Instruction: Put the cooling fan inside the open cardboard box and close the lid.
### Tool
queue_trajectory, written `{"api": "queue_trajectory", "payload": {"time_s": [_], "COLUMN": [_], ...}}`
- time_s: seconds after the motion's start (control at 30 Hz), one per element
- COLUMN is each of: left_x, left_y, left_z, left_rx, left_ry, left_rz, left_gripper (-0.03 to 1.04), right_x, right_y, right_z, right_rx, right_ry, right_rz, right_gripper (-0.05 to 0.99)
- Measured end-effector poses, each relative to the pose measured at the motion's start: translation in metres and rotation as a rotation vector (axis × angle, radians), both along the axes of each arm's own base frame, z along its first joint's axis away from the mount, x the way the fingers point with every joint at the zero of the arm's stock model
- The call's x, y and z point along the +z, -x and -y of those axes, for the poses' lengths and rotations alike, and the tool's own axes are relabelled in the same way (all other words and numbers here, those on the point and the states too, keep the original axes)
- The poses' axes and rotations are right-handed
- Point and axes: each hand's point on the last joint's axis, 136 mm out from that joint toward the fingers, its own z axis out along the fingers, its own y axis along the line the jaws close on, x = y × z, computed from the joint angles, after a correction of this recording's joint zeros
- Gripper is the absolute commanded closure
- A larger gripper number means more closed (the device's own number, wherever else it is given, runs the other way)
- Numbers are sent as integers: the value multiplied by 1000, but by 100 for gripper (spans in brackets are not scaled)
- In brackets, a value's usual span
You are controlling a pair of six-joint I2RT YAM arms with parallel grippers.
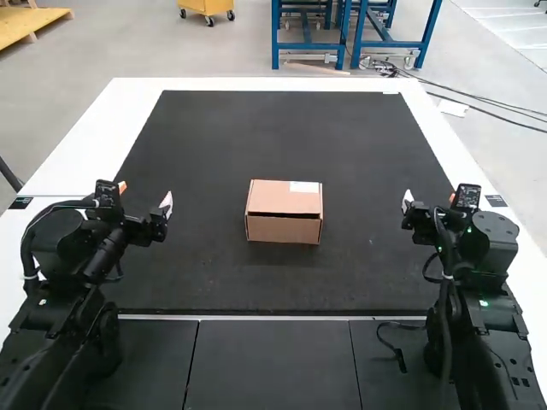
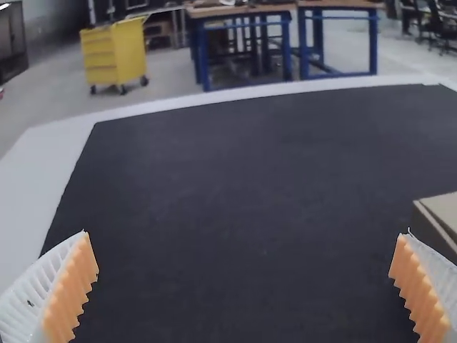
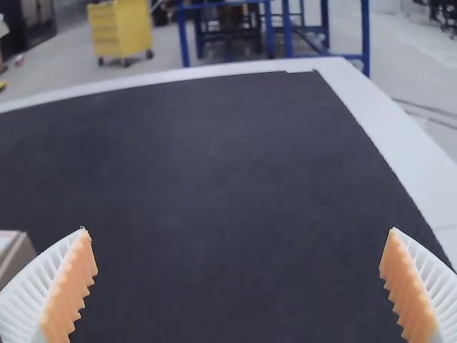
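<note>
A brown cardboard box (image 1: pixel 284 210) sits at the middle of the black mat (image 1: pixel 273 128), its top flaps lying flat with a white label near one corner. My left gripper (image 1: pixel 144 196) hovers over the mat's left edge, well left of the box, open with nothing between its ribbed white fingers (image 2: pixel 61 296). A corner of the box (image 2: pixel 437 214) is in the left wrist view. My right gripper (image 1: pixel 432 205) hangs at the mat's right edge, open and empty, its fingers (image 3: pixel 57 289) spread wide. The right wrist view catches the box's corner (image 3: pixel 11 250).
The white table (image 1: pixel 77 137) borders the black mat on the left, right and far sides. Bare mat lies between each gripper and the box, and beyond the box to the far edge.
</note>
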Motion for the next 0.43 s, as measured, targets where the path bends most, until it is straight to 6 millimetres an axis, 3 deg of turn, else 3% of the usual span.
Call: {"api": "queue_trajectory", "payload": {"time_s": [0.43], "left_x": [0], "left_y": [1], "left_z": [4], "left_rx": [-16], "left_ry": [-5], "left_rz": [1], "left_gripper": [4], "right_x": [0], "right_y": [0], "right_z": [0], "right_rx": [0], "right_ry": [0], "right_rz": [0], "right_gripper": [2]}}
